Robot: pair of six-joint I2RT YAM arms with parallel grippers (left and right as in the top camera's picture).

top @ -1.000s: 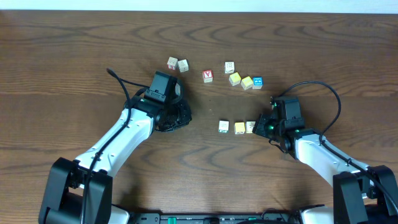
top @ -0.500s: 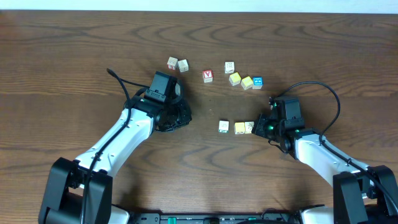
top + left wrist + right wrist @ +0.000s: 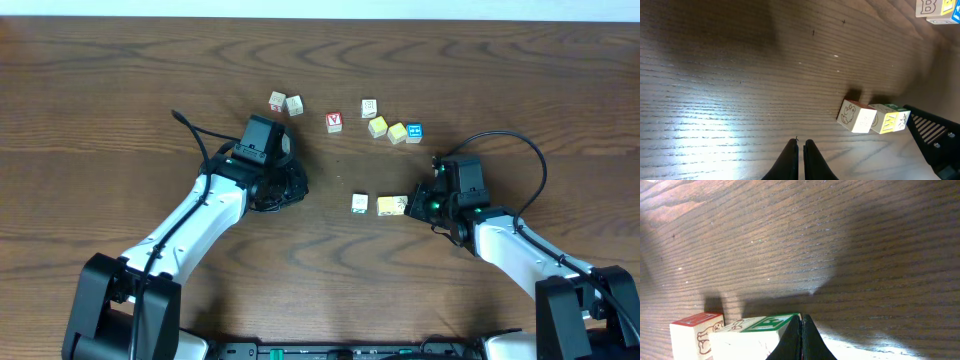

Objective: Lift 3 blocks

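Cream block (image 3: pixel 401 204) with closed right gripper (image 3: pixel 801 326) at its side, centre-right; yellow block (image 3: pixel 386 205) touching it, white block (image 3: pixel 360 203) just beside. Left gripper (image 3: pixel 801 145) closed, empty, left of centre; open table (image 3: pixel 380 270) below row.

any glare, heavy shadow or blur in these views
Left wrist: glare on the table lower left, shadow upper left, blocks sharp. Right wrist: broad shadow across the wood, bright patch beside the right gripper. Overhead: even light, no strong glare.
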